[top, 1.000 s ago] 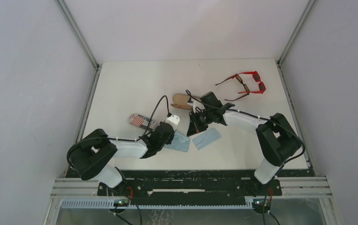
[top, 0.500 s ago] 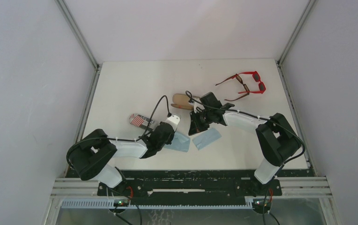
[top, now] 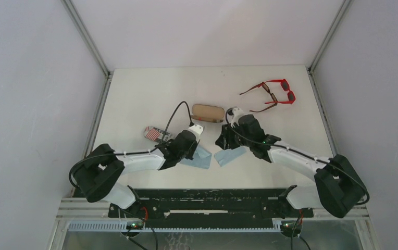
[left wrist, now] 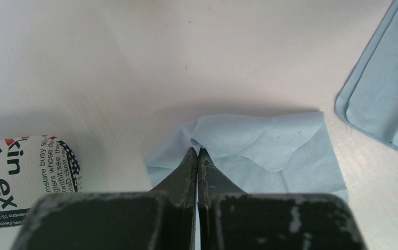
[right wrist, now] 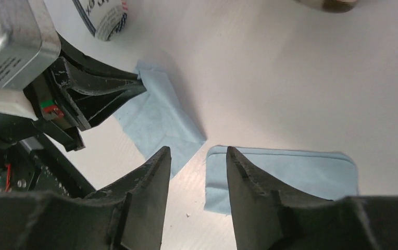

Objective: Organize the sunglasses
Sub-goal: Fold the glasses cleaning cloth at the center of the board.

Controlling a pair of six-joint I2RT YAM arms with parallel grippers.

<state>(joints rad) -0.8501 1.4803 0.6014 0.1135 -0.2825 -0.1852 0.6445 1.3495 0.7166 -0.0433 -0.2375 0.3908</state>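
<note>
Your left fingers [left wrist: 187,169] clamped on blue cloth [left wrist: 270,151] edge; right fingers [right wrist: 150,192] part-open, empty, over second cloth [right wrist: 290,172] edge; sunglasses [top: 288,91] touching.

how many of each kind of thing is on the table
sunglasses: 2
cases: 2
cloths: 2
total: 6
</note>
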